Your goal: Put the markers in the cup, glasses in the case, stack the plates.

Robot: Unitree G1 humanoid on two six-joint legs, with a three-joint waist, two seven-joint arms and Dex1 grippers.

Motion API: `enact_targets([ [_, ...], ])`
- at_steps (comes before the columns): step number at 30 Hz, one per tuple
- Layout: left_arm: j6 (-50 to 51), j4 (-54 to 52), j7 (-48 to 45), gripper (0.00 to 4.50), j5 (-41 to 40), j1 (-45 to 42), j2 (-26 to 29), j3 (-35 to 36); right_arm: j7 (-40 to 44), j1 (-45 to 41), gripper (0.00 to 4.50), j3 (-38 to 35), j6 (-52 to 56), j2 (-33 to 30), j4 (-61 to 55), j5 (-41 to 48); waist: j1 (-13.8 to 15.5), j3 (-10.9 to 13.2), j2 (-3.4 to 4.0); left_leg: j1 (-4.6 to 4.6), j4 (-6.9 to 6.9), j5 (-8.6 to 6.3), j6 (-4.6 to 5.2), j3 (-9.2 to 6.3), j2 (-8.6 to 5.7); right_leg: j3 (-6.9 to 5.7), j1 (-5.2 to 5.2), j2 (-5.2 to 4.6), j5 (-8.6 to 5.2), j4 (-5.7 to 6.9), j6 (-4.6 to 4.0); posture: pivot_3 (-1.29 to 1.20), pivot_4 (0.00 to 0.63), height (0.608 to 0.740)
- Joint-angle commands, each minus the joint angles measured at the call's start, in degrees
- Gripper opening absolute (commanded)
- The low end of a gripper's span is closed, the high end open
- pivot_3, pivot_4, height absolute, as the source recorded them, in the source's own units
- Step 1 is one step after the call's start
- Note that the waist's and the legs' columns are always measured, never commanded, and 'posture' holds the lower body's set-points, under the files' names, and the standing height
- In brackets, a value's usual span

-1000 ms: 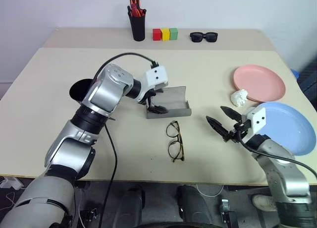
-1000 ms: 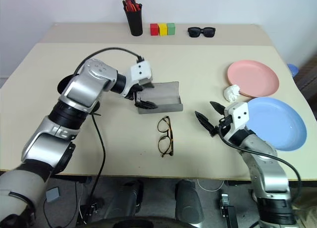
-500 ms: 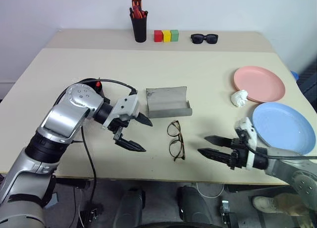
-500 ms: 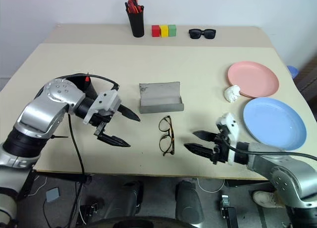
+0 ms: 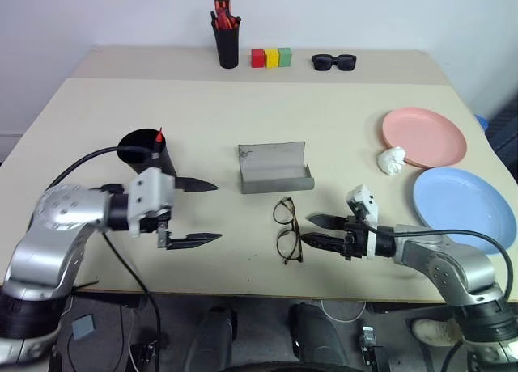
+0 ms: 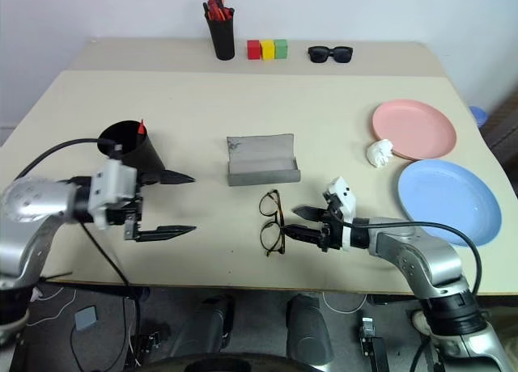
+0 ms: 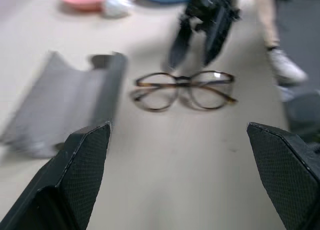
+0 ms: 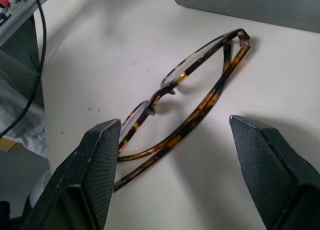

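Note:
The tortoiseshell glasses [image 5: 286,230] lie folded shut on the table, in front of the open grey case [image 5: 275,168]. My right gripper [image 5: 307,230] is open and low over the table, its tips just right of the glasses. The right wrist view has the glasses [image 8: 185,115] between its fingers [image 8: 95,175]. My left gripper [image 5: 217,211] is open and empty, beside the black cup [image 5: 146,150], pointing toward the case. A marker's red end [image 5: 159,136] sticks out of the cup. The pink plate [image 5: 424,136] and the blue plate [image 5: 464,209] lie side by side at the right.
A crumpled white lump [image 5: 392,158] rests against the pink plate. Along the back edge stand a black pen pot [image 5: 227,40], coloured blocks [image 5: 269,57] and black sunglasses [image 5: 333,61]. The table's front edge runs close in front of both grippers.
My left gripper has drawn back from the case, leftward to beside the cup. My right gripper has swung in low toward the glasses, pointing at them from the right.

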Motion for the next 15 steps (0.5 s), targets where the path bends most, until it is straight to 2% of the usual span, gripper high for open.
enact_targets([
  [1, -4.79, -2.70, 0.47, 4.47, -2.14, 3.28, 0.15, 4.08, 2.04, -1.30, 3.54, -0.13, -0.47, 0.62, -0.01, -0.17, 0.06, 0.00, 0.00, 0.00, 0.00, 0.00, 0.00, 0.00, 0.00, 0.00, 0.00, 0.00, -0.01, 0.00, -0.02, 0.00, 0.150, 0.740],
  [9, -10.02, -1.88, -0.26, 4.47, -2.02, 8.22, 0.93, 3.30, 6.13, -3.05, 3.54, 3.14, 1.46, 1.12, 0.65, -0.55, 0.05, 0.00, 0.00, 0.02, 0.01, 0.00, 0.00, 0.01, 0.00, 0.00, 0.03, 0.00, -0.08, -0.02, -0.20, 0.00, 0.150, 0.740],
  [15, -12.85, -0.10, 0.31, 4.47, -0.66, 8.82, 0.59, 0.62, 4.95, -3.96, 3.54, 4.93, 3.57, 3.44, -1.35, -0.48, -0.02, -0.01, 0.00, 0.03, -0.01, 0.00, 0.00, 0.01, 0.00, 0.00, 0.02, 0.00, -0.08, -0.02, -0.20, 0.00, 0.150, 0.740],
])
